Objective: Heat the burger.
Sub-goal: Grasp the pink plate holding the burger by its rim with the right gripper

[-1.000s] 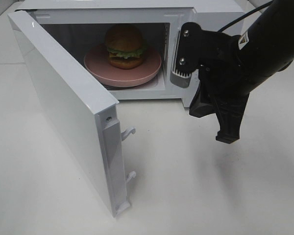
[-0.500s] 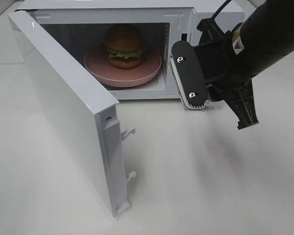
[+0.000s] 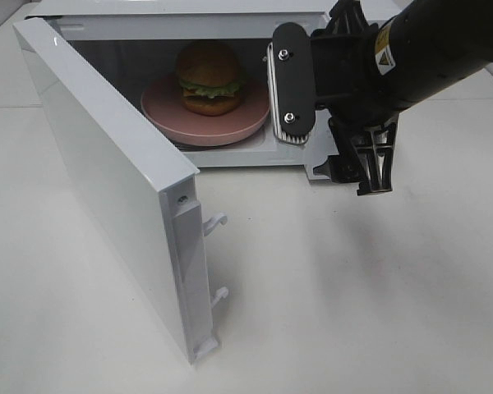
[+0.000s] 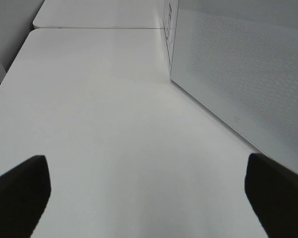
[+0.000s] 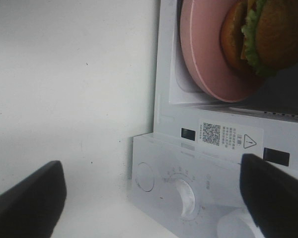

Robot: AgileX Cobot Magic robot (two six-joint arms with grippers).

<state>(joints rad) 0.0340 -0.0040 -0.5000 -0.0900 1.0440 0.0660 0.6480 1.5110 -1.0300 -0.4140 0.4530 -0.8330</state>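
Burger (image 3: 209,78) upright, domed bun on top, lettuce frill and cheese showing under it, set on the pink plate (image 3: 160,115) a little toward the back of it. Plate and burger inside the cavity of the white microwave (image 3: 189,8), resting on its floor, with the near rim of the plate close to the opening. Door (image 3: 107,189) swung wide toward the left, hinged on the left side, two white latch hooks (image 3: 216,222) sticking out of its free edge. Just in front of the cavity's right edge and the control panel (image 5: 159,171), the right gripper (image 3: 329,123), raised off the table (image 3: 353,312), fingers spread wide with nothing between them; one flat finger pad (image 3: 290,82) overlapping the plate's right rim in the high view, contact impossible to judge. From the right wrist: burger (image 5: 258,37) and plate (image 5: 198,59) ahead in the cavity, a warning sticker (image 5: 228,135) on the frame, a round dial (image 5: 184,196) on the panel, both dark fingertips far apart at the edges of the picture. Out of the high view, the left gripper (image 4: 149,193), likewise spread wide and holding nothing, hanging over bare white table (image 4: 104,124) beside a white panel with a fine dotted mesh (image 4: 238,64).
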